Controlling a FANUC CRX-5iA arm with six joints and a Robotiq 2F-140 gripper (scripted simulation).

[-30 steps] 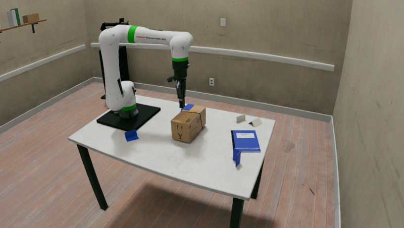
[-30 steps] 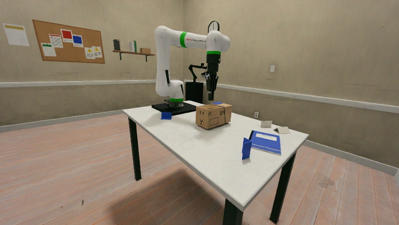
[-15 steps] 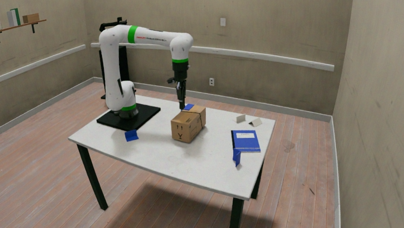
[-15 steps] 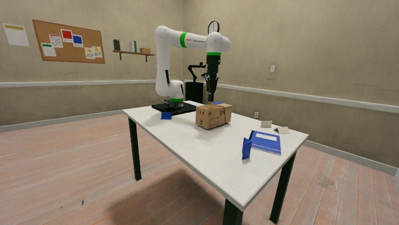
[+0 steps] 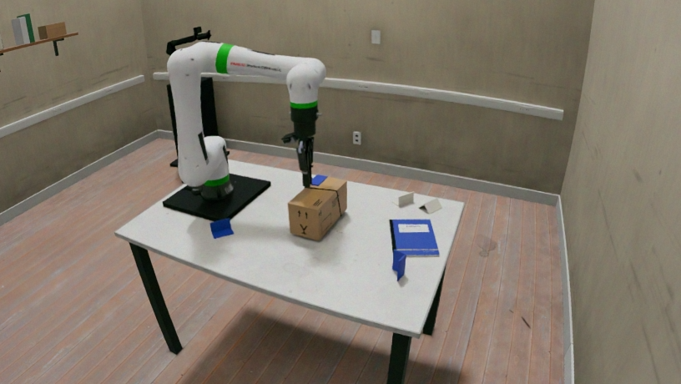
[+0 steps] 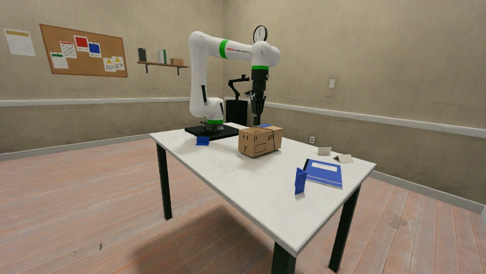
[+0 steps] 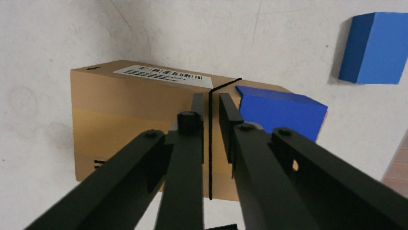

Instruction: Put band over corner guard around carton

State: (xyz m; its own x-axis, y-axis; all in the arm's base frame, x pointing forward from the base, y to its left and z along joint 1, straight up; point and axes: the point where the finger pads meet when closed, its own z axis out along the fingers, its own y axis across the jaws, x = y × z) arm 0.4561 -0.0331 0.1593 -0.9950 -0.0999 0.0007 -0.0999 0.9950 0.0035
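The brown carton (image 5: 317, 207) sits flat on the white table; it also shows in the exterior view (image 6: 260, 140) and the wrist view (image 7: 150, 125). A thin black band (image 7: 210, 145) runs round it, right beside the blue corner guard (image 7: 280, 112) and not over it; its far end slants. The guard sits on the carton's far top corner (image 5: 318, 179). My gripper (image 5: 306, 184) points straight down just above the carton top by the guard. Its fingers stand almost together, one on each side of the band's line, holding nothing.
A loose blue guard (image 5: 221, 228) lies by the black base plate (image 5: 217, 195). A blue notebook (image 5: 414, 236) lies at the right, with another blue guard (image 5: 398, 264) upright at its near corner. Two white folded pieces (image 5: 405, 199) (image 5: 431, 205) lie at the back right.
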